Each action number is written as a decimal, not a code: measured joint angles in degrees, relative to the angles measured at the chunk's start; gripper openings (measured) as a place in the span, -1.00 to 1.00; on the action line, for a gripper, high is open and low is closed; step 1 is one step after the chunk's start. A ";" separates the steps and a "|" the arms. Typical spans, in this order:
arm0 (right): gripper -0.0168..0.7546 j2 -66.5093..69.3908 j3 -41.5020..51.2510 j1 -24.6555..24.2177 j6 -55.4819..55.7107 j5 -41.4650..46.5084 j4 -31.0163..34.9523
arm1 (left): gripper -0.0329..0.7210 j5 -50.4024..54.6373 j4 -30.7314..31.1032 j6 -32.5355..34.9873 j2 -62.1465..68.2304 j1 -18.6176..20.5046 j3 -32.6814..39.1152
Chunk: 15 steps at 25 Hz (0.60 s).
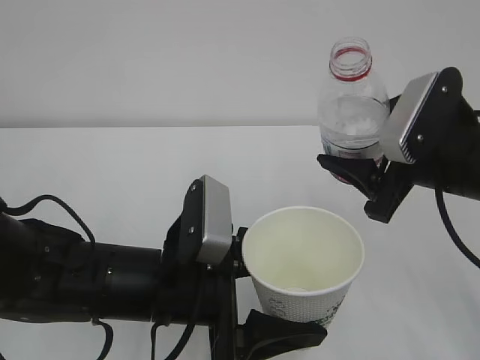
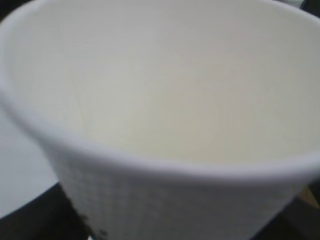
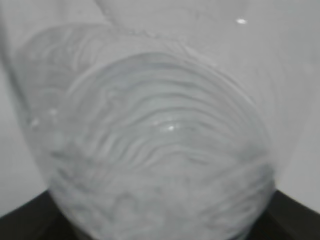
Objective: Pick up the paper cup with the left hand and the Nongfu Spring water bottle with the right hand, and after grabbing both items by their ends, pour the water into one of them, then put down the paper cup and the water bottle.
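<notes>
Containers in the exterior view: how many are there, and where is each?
2. The paper cup is low at centre, held by the left end effector. The water bottle is raised at upper right, upright, held by the right end effector. None seems hidden.

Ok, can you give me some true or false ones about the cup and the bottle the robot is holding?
1. The paper cup is lying on its side on the table. False: it is held upright in the left tool, mouth up.
2. The Nongfu Spring water bottle has no cap on. True.
3. The bottle is held lower than the cup. False: the right tool holds it up higher, to the right of the cup.
4. Water is streaming out of the bottle right now. False: the bottle stands upright with its mouth up, and no stream shows.
5. The cup is white inside. True.
</notes>
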 joint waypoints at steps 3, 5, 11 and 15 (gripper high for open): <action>0.41 0.00 0.00 0.00 -1.81 0.00 0.00 | 0.61 0.00 0.09 0.00 0.00 0.00 0.00; 0.41 0.00 0.00 0.00 -2.74 0.00 0.00 | 0.61 0.00 0.09 0.00 0.00 0.00 0.00; 0.41 0.00 0.00 0.00 -6.59 -1.72 0.00 | 0.61 0.00 0.09 0.35 0.00 0.00 0.00; 0.41 0.00 0.00 0.00 -8.84 -2.21 0.00 | 0.61 0.00 -0.33 0.50 0.00 0.00 0.00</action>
